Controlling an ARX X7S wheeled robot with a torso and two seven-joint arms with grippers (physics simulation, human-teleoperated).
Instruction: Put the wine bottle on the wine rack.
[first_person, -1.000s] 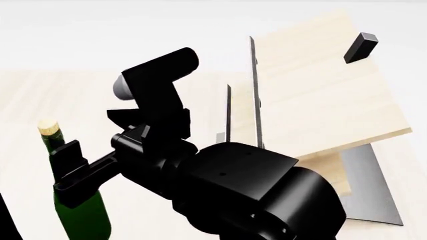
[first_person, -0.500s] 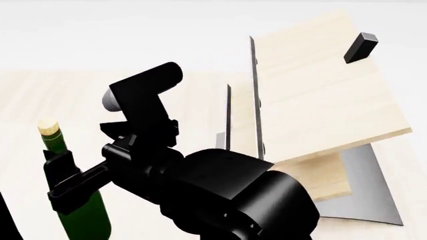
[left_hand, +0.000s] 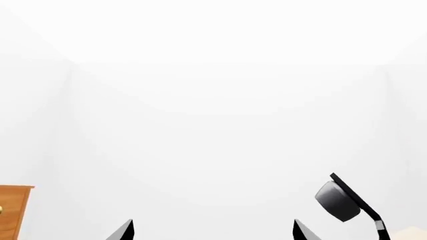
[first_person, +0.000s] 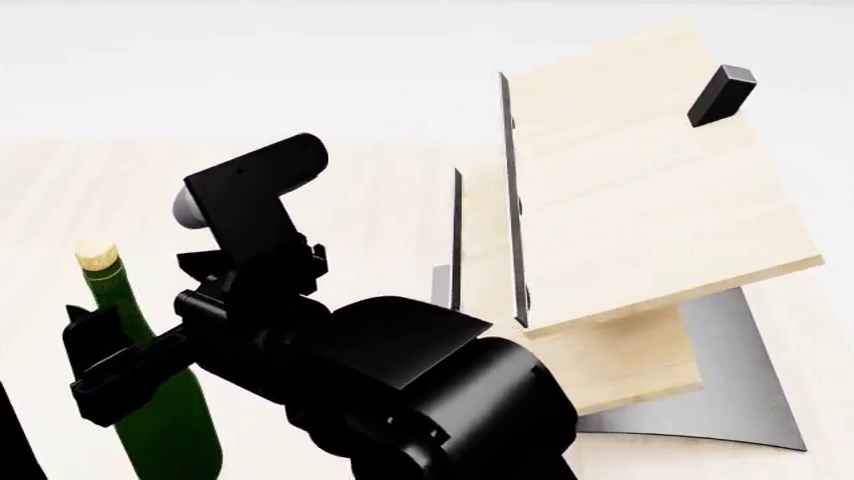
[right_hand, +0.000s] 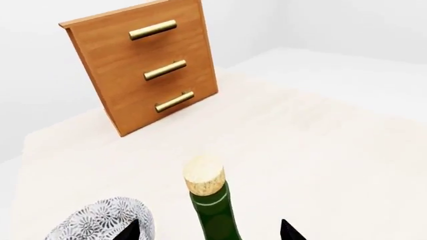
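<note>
— Head view? — The wine bottle stood upright on the table, left of the wine rack, between the right gripper's spread fingers, contact unclear.
— Wrist views? — Right: cork between parted tips, cabinet and bowl nearby. Left gripper: tips apart, empty.

The right arm fills the bench's near middle, between the wine bottle at the near left and the wine rack at the right — bare bench lies behind. Beside the bottle stands a patterned bowl; toward the drawer cabinet the surface is free.
</note>
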